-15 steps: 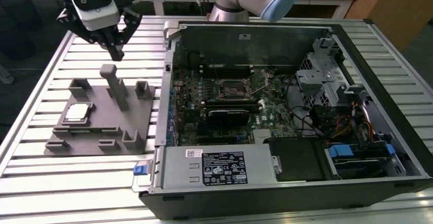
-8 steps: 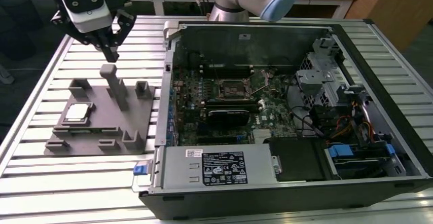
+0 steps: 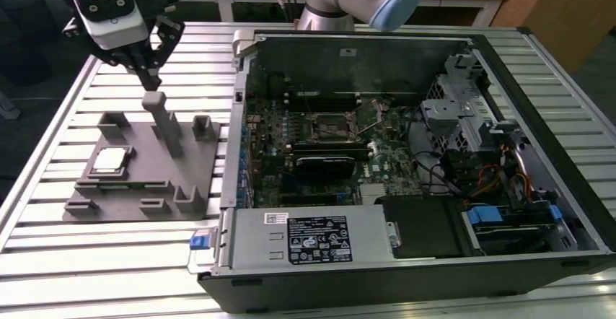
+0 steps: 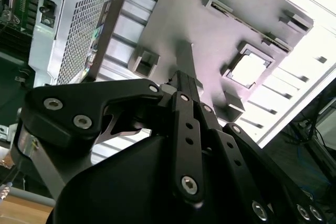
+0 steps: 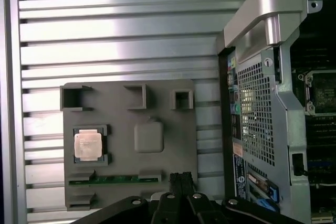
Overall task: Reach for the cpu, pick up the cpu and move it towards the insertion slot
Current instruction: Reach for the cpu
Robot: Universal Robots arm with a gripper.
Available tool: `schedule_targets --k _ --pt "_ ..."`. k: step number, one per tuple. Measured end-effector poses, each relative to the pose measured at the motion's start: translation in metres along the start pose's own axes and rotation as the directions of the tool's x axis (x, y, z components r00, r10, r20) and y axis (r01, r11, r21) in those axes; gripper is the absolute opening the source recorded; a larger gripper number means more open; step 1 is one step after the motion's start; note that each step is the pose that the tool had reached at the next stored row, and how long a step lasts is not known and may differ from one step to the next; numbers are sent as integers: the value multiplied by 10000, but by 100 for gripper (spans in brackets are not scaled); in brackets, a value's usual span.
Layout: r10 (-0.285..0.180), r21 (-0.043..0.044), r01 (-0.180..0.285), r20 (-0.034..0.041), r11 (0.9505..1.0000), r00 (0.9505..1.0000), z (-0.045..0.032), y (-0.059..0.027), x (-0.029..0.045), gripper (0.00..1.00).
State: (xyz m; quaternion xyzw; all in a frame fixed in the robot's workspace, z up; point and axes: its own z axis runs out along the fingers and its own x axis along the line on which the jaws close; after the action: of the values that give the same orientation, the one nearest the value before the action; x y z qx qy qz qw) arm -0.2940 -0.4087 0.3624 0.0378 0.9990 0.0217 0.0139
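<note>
The cpu [image 3: 109, 162] is a small silvery square lying flat in a recess of the grey fixture plate [image 3: 144, 185], at the exterior view's left. Both wrist views look down on the cpu [image 5: 87, 145] [image 4: 247, 71]. My gripper [image 3: 151, 81] hangs above the plate's tall grey post [image 3: 164, 120], behind and to the right of the cpu and well clear of it. Its black fingers [image 5: 181, 179] are shut together with nothing between them. The insertion slot [image 3: 334, 125] sits on the green board inside the open computer case, and part of it [image 5: 319, 92] is in the first wrist view.
The open computer case [image 3: 539, 102] fills the exterior view's right, with a silver power supply [image 3: 308, 236] at its front and a black card [image 3: 332, 164] near the slot. The fixture plate carries several grey blocks and a green strip [image 5: 113, 179]. All of it rests on a slatted metal table [image 3: 58, 261].
</note>
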Motion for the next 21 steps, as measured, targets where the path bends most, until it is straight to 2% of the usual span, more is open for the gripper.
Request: schedule_targets --k 21 --pt "0 -1 0 0 10000 10000 59 -37 263 11"
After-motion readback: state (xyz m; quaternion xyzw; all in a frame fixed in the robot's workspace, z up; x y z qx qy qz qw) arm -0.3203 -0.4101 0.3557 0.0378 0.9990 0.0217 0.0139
